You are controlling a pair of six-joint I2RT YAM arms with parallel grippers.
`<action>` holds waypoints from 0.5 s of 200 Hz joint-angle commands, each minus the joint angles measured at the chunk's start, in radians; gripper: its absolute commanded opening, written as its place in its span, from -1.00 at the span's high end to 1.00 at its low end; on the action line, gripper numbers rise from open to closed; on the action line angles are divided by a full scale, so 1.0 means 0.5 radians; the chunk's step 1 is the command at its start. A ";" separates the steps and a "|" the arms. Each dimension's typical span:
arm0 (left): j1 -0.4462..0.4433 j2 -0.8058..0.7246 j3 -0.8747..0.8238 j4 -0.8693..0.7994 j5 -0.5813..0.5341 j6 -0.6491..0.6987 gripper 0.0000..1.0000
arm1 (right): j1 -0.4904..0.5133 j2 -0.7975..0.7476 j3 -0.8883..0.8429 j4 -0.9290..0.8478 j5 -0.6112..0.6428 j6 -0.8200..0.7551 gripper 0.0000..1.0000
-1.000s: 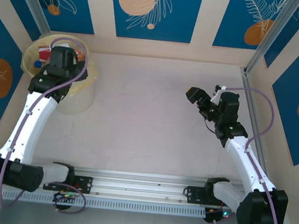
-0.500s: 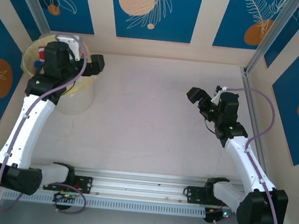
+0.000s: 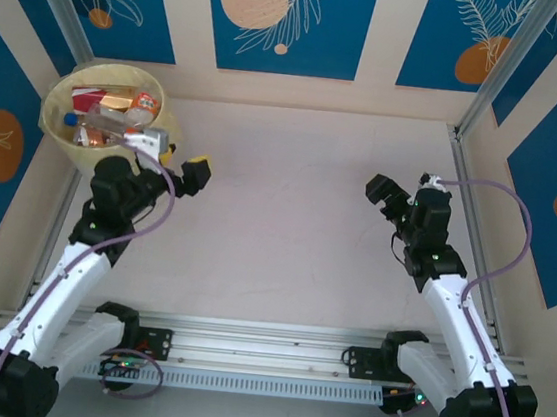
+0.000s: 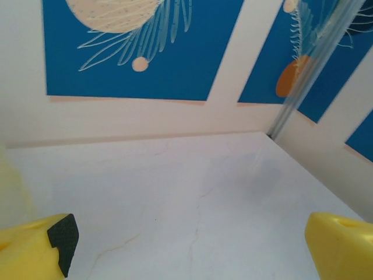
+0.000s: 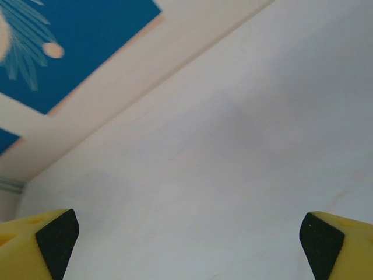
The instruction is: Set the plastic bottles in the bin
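The bin [image 3: 56, 115], a pale-yellow bucket, stands in the far left corner. Several plastic bottles [image 3: 110, 101] with red, orange and blue labels lie inside it. Just right of the bin, my left gripper [image 3: 188, 171] hangs above the table, toward its far side. In the left wrist view the left gripper [image 4: 192, 251] is open, yellow fingers [image 4: 35, 248] wide apart over bare table. Over the right half of the table my right gripper [image 3: 380, 191] points toward the middle. The right wrist view shows the right gripper [image 5: 189, 245] open, with nothing between its fingers [image 5: 341, 242].
The pale marbled table [image 3: 277, 218] is walled by blue and cream panels on three sides. An aluminium post [image 3: 495, 72] stands at the far right corner, and a rail [image 3: 264, 333] carrying the arm bases runs along the near edge.
My left arm has drawn back from above the bin toward the near side, uncovering the bottles inside. My right arm has pulled back slightly to the right.
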 commanded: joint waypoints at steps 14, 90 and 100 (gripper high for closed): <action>-0.009 -0.179 -0.275 0.321 -0.407 0.169 -1.00 | -0.046 -0.031 -0.199 0.236 0.378 -0.303 -0.99; 0.093 -0.197 -0.821 0.448 -1.413 0.243 -1.00 | -0.232 0.156 -0.515 0.632 0.422 -0.430 -1.00; 0.105 -0.077 -0.821 0.494 -1.366 0.288 -1.00 | -0.251 0.219 -0.536 0.719 0.381 -0.497 -0.99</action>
